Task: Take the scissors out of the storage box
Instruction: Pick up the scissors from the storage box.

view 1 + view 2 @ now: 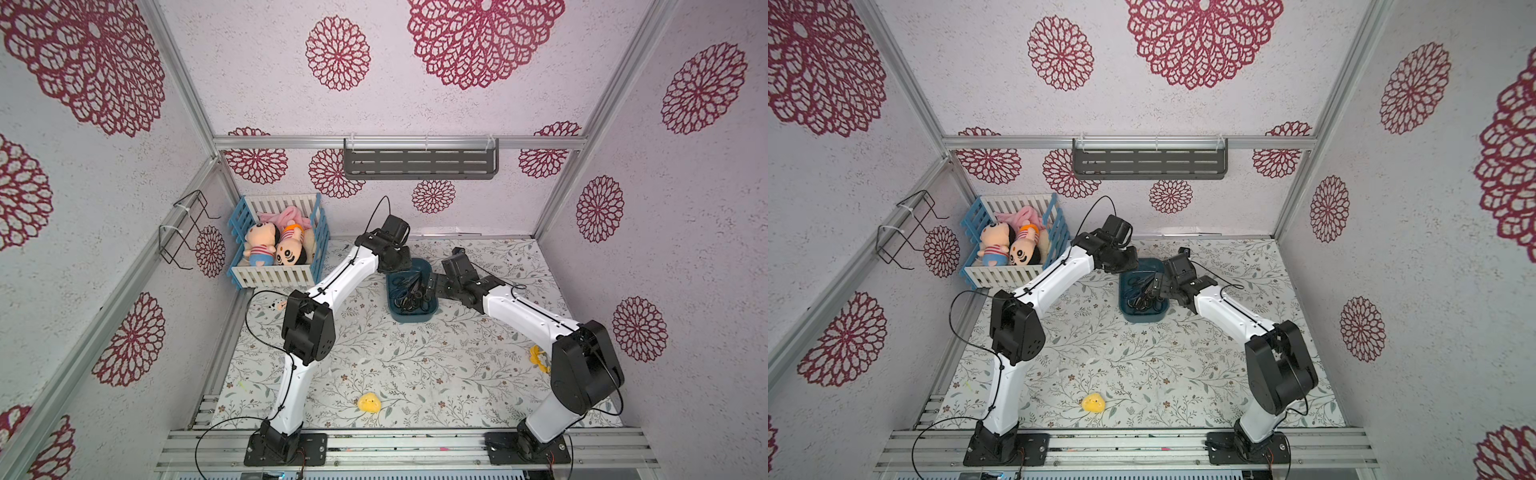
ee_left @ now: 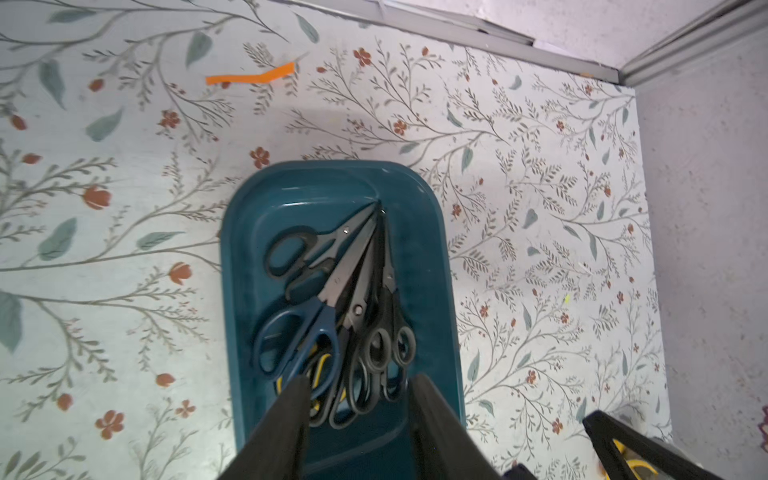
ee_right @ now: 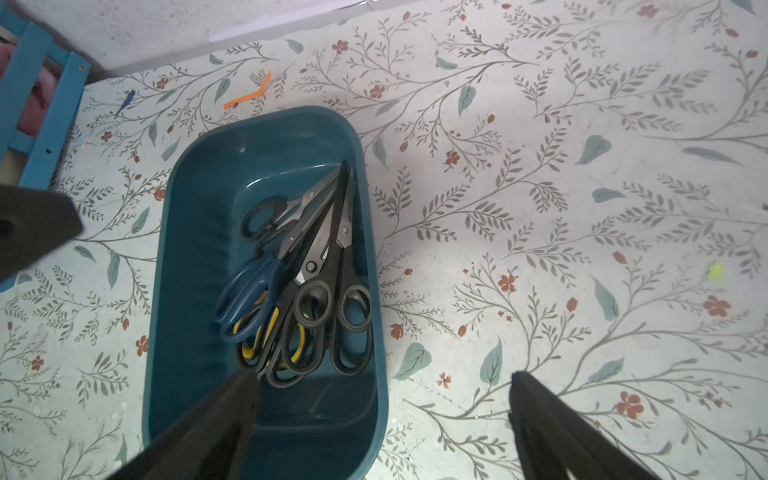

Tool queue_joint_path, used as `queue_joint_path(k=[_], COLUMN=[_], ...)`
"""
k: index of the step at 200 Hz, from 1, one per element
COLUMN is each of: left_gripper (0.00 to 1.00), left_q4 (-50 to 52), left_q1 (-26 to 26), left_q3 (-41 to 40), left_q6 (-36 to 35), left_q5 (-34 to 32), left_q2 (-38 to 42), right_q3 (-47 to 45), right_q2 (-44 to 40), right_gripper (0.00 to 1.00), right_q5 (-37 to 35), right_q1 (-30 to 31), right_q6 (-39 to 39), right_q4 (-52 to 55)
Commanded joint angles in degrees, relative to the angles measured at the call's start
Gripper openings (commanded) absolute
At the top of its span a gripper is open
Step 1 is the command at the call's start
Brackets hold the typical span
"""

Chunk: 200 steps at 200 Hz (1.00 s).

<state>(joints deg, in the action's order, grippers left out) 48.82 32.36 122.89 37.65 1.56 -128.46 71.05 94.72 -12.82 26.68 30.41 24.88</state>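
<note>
The storage box (image 1: 409,318) (image 1: 1144,319), a dark teal tub, stands at the back middle of the table. Inside lie several pairs of scissors (image 2: 353,291) (image 3: 316,266), blades fanned toward one corner. Most have black handles, one pair is dark blue (image 2: 299,336), and one is yellow-and-black (image 3: 253,336) under the rest. My left gripper (image 2: 359,380) (image 1: 398,261) hangs partly open high above the back left of the box, holding nothing. Beside it my right gripper (image 3: 382,376) (image 1: 432,286) is wide open, one finger over the box and the other over the table outside its wall.
A blue-and-white slatted crate (image 1: 270,276) with plush dolls stands at the back left. A yellow plush toy (image 1: 369,403) lies near the front, another yellow thing (image 1: 538,357) by the right arm. An orange scrap (image 2: 249,77) lies beyond the box.
</note>
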Motion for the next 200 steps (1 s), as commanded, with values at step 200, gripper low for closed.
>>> queue_joint_path(k=[200], left_gripper=[0.3], left_q4=[1.8], left_q1=[1.8], left_q3=[-1.9], left_q6=[-2.4], left_q5=[5.5], left_q2=[-11.7], right_q3=[-1.2], right_q2=[-3.4], right_gripper=[0.99], right_q5=[-1.0], right_q1=[-1.0], right_q6=[2.7], right_q4=[0.6])
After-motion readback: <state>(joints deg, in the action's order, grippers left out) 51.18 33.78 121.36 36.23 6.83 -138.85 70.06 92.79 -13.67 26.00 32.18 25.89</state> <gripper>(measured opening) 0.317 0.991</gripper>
